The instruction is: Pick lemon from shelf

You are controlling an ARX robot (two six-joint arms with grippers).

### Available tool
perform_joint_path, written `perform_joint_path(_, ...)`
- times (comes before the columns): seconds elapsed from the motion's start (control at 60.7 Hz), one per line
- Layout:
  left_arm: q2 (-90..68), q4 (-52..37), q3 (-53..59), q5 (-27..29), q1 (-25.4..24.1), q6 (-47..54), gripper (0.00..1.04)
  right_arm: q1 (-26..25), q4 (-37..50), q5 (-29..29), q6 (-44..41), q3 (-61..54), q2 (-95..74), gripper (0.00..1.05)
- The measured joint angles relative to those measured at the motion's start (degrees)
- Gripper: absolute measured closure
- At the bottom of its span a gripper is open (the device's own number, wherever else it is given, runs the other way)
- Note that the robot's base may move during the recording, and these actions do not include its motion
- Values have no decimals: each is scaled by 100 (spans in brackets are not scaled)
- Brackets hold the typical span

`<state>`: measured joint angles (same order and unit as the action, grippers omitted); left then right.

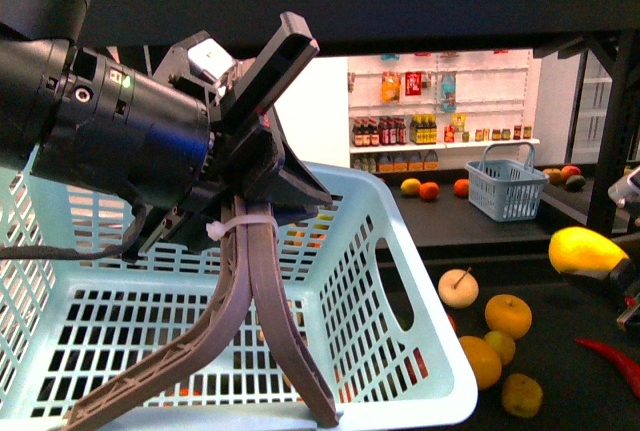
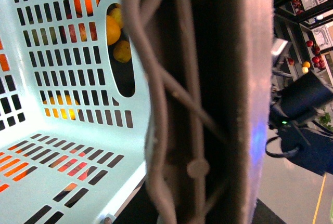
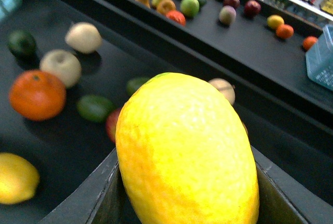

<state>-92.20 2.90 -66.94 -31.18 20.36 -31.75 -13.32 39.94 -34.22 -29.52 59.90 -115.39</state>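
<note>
The lemon [image 1: 588, 249], bright yellow and oval, hangs at the far right above the shelf's dark lower deck [image 1: 560, 391]. My right gripper [image 1: 628, 286] is shut on it. In the right wrist view the lemon [image 3: 187, 146] fills the middle, wedged between the dark fingers [image 3: 99, 195] of my right gripper [image 3: 187, 206]. My left gripper [image 1: 205, 406] is shut on the brown handle of a pale blue basket [image 1: 400, 251]. The brown handle [image 2: 197, 104] blocks most of the left wrist view, with the basket [image 2: 78, 104] beside it.
On the lower deck lie a pale apple [image 1: 458, 288], yellow-orange fruits [image 1: 508, 315] and a red chili [image 1: 615, 361]. The upper deck [image 1: 470, 226] carries a small blue basket [image 1: 508, 183] and more fruit. A black upright [image 1: 612, 131] stands right. An orange [image 3: 37, 94] and another yellow fruit [image 3: 15, 178] lie below the lemon.
</note>
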Motion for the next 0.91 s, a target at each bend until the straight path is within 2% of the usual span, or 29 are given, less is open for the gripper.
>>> perform_joint_path(0.132, 0, 0, 0, 0, 0, 0, 92, 415, -382, -354, 573, -358, 1117, 49)
perform_joint_path(0.247, 0, 0, 0, 7, 0, -2, 92, 885, -562, -444, 1036, -481, 1644, 49)
perform_joint_path(0.395, 0, 0, 0, 2, 0, 0, 92, 1912, -761, -133, 1392, -570, 1829, 49)
perform_joint_path(0.758, 0, 0, -2, 7, 0, -4, 92, 2809, -802, 470, 1394, -804, 1478, 48)
perform_joint_path(0.906, 0, 0, 0, 7, 0, 0, 92, 2850, -507, 627, 1484, -815, 1314, 19)
